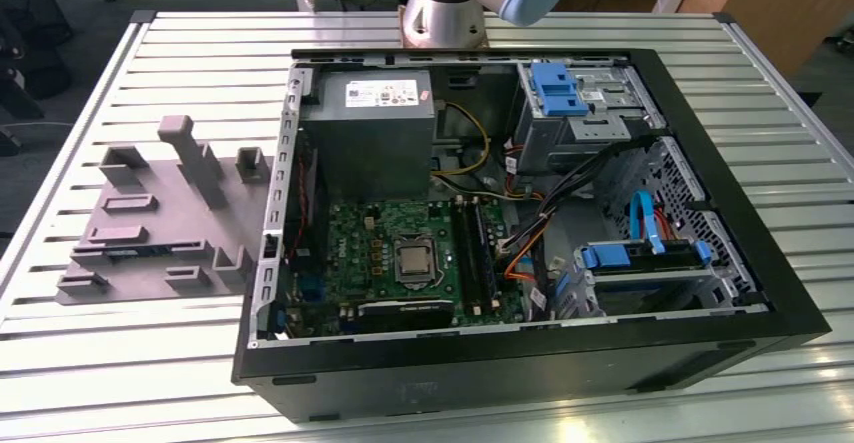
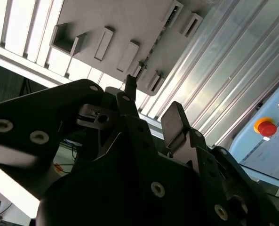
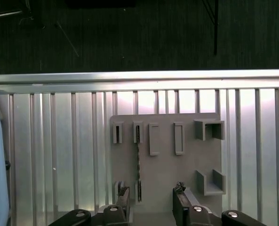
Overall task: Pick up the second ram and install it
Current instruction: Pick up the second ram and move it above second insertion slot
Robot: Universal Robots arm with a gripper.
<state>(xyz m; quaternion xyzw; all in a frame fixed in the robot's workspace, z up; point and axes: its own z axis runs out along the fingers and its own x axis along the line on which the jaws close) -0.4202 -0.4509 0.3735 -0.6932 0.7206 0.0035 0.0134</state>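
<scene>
While the end effector [image 3: 152, 197] hangs wide open and empty above a grey holder plate [image 3: 165, 169], the second ram [image 3: 138, 162] stands on edge in that plate, its two ends seated in narrow slot blocks. Seen in the first wrist view, the thin dark stick runs between the two fingers [image 3: 124, 203], closer to one than the other, and nothing touches it. Seen in the second wrist view, the end effector [image 2: 152, 96] has its jaws spread apart with bare air between them, and the holder plate [image 2: 106, 14] lies well beyond the tips.

Viewed from the exterior view, the holder plate [image 1: 154, 203] rests on the slatted metal tabletop [image 1: 200, 63] at 9 o'clock from an open black computer case [image 1: 534, 358]. The second ram [image 1: 131, 252] shows there as a dark blue-green strip lying low near the plate's 7 o'clock corner. Inside the case, a grey power supply [image 1: 374, 133] sits at 12 o'clock from the green motherboard [image 1: 387, 253]. At the case's 12 o'clock, the arm [image 1: 447, 8] rises from the far edge of the tabletop.

A red button [image 2: 266, 127] on a pale blue housing shows beside the tabletop in the second wrist view.
</scene>
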